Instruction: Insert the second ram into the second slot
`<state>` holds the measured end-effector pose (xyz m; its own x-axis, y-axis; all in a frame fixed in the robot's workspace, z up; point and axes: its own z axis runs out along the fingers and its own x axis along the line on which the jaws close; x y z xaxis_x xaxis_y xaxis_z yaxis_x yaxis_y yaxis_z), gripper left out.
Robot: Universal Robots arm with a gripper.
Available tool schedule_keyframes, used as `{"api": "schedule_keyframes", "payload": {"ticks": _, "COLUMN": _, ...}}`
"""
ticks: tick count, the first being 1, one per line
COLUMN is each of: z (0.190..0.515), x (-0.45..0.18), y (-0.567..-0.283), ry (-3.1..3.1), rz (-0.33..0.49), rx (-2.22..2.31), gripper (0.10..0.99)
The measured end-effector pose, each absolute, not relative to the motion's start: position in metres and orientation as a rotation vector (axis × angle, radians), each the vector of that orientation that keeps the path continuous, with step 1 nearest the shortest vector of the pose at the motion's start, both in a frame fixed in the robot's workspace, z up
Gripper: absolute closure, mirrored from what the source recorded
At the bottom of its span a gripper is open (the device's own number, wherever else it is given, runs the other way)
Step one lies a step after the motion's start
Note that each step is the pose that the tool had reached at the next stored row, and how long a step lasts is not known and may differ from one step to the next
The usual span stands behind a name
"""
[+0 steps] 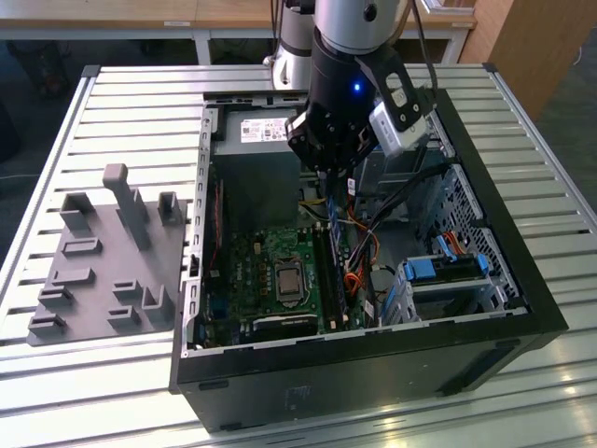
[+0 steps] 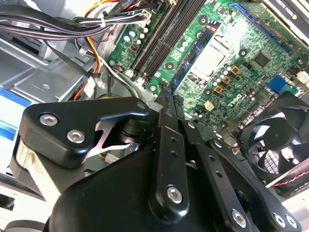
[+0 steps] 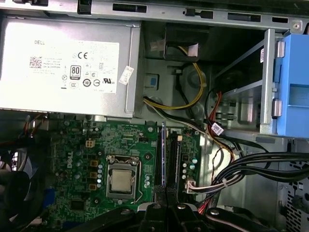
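Observation:
My gripper (image 1: 326,175) hangs inside the open computer case (image 1: 522,280), above the green motherboard (image 1: 256,271). Its fingers (image 3: 153,212) are shut on the second ram (image 3: 163,154), a thin blue stick seen edge-on in the first wrist view. In the exterior view the ram (image 1: 333,224) hangs upright below the gripper, over the long dark memory slots (image 1: 326,275). It runs along those slots (image 3: 175,159), right beside the processor socket (image 3: 120,181). In the second wrist view the black fingers (image 2: 166,140) point toward the slots (image 2: 161,34). Whether the ram touches a slot is hidden.
The grey power supply (image 3: 67,63) sits past the slots' far end. Bundled black, yellow and orange cables (image 3: 251,169) run close beside the slots. Light-blue drive-bay latches (image 1: 448,266) stand at the exterior view's right, and a fan (image 2: 275,140) lies beyond the socket. A grey fixture plate (image 1: 103,261) lies outside the case.

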<state>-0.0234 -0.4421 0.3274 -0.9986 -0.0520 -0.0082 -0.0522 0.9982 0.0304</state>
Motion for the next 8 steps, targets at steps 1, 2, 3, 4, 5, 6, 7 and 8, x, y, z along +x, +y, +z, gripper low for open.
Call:
{"api": "schedule_keyframes", "payload": {"ticks": 1, "z": 0.3269, "x": -0.0234, "y": -0.4422, "ry": 3.133, "rz": 0.048, "rx": -0.082, "gripper": 0.973}}
{"api": "schedule_keyframes", "payload": {"ticks": 2, "z": 0.3263, "x": -0.0234, "y": -0.4421, "ry": 3.133, "rz": 0.048, "rx": -0.082, "gripper": 0.973}}
{"api": "schedule_keyframes", "payload": {"ticks": 3, "z": 0.3256, "x": -0.0234, "y": -0.4422, "ry": 3.133, "rz": 0.048, "rx": -0.082, "gripper": 0.973}}
{"api": "schedule_keyframes", "payload": {"ticks": 4, "z": 0.3247, "x": -0.0234, "y": -0.4422, "ry": 3.134, "rz": 0.048, "rx": -0.082, "gripper": 0.973}}
{"api": "schedule_keyframes", "payload": {"ticks": 5, "z": 0.3236, "x": -0.0234, "y": -0.4422, "ry": 3.135, "rz": 0.048, "rx": -0.082, "gripper": 0.973}}
{"api": "schedule_keyframes", "payload": {"ticks": 6, "z": 0.3223, "x": -0.0234, "y": -0.4422, "ry": 3.135, "rz": 0.048, "rx": -0.082, "gripper": 0.973}}
{"api": "schedule_keyframes", "payload": {"ticks": 7, "z": 0.3208, "x": -0.0234, "y": -0.4423, "ry": 3.136, "rz": 0.048, "rx": -0.082, "gripper": 0.973}}
{"api": "schedule_keyframes", "payload": {"ticks": 8, "z": 0.3196, "x": -0.0234, "y": -0.4423, "ry": 3.136, "rz": 0.048, "rx": -0.081, "gripper": 0.973}}
